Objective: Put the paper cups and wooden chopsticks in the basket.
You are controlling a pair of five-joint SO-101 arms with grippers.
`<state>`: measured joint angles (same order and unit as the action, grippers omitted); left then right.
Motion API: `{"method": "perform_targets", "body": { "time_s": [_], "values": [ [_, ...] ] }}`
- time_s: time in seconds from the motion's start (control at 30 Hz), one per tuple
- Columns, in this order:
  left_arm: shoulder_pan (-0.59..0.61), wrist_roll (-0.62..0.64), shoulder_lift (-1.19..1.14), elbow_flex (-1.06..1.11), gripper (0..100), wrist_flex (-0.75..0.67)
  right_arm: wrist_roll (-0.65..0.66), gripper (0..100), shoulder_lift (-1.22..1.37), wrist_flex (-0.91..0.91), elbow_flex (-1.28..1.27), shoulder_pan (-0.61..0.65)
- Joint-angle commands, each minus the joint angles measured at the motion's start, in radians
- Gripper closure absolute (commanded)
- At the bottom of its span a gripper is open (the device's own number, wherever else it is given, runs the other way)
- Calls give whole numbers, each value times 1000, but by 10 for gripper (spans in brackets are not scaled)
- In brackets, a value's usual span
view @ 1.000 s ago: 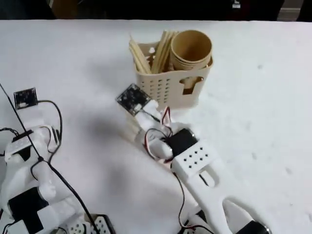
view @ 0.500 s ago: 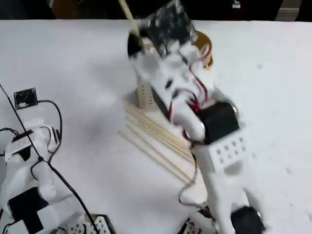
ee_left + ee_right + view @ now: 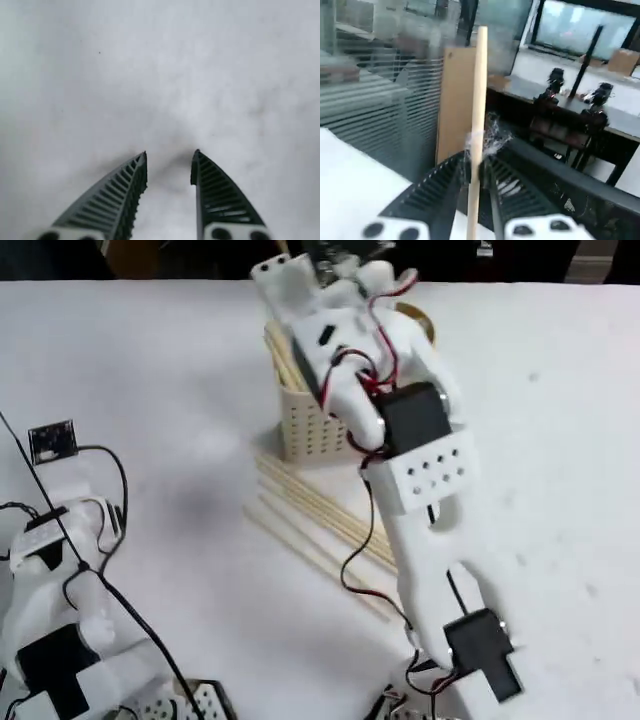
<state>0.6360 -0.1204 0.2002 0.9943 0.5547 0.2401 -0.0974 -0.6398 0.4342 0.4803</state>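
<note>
Fingers on the right gripper (image 3: 476, 159) were clenched tight on a single chopstick (image 3: 479, 85), pinching it partway along so the stick ran straight up between the jaws, with a bit of wispy fluff (image 3: 495, 137) stuck where they met. That wrist camera was pointed out at the room, so behind the stick you got blinds (image 3: 365, 75), a wooden board (image 3: 454, 100) and some windows (image 3: 585, 30). From the high view the right arm (image 3: 420, 480) was stretched up over the basket (image 3: 305, 425), covering most of it, with its gripper end up at the far edge of the table (image 3: 150, 360). The basket sat near the far middle of the table, and a few chopsticks (image 3: 281, 355) were already standing in it on the side toward the left arm (image 3: 50, 570). For the paper cups (image 3: 424, 324), all I could make out was a bit of tan rim poking out behind the arm on the basket's other side. A bunch of loose chopsticks (image 3: 320, 520) lay flat on the table just in front of the basket, side by side and running under the arm. The left gripper (image 3: 170, 152) had its fingers spread apart with nothing between them, pointing down at bare white table. The left arm was parked at the near left corner, well apart from the basket.
</note>
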Motion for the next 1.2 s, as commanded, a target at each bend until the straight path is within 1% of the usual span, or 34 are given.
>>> {"method": "perform_targets", "body": {
  "time_s": [0.0,0.1,0.2,0.27,0.47,0.6,0.67,0.77,0.93,0.97,1.0,1.07,1.13,1.17],
  "values": [
    [12,11,7,-2,843,-11,-9,982,-24,30,-8,-12],
    [12,11,7,-2,843,-11,-9,972,-24,30,-12,-12],
    [12,11,7,-2,843,-11,-12,881,-24,24,-14,-12],
    [12,11,7,-2,843,-11,-44,826,-24,21,-14,-13],
    [12,11,7,-2,843,-11,-57,842,-25,19,-14,-13],
    [12,11,7,-2,843,-11,-57,843,-25,-51,-11,-12],
    [12,11,7,-2,843,-11,-57,843,-27,-139,-12,-7],
    [12,11,7,-2,843,-11,-60,843,-27,-346,-12,-2],
    [12,11,7,-2,843,-11,-57,844,-12,-866,-21,25],
    [12,11,7,-2,843,-11,-57,845,-1,-918,-51,42],
    [12,11,7,-2,843,-11,-55,856,5,-923,-109,68],
    [12,11,7,-2,843,-11,20,909,15,-863,-250,116],
    [12,11,7,-2,843,-11,100,953,13,-719,-453,183],
    [12,11,7,-2,843,-11,114,951,7,-633,-569,213]
  ]
}}
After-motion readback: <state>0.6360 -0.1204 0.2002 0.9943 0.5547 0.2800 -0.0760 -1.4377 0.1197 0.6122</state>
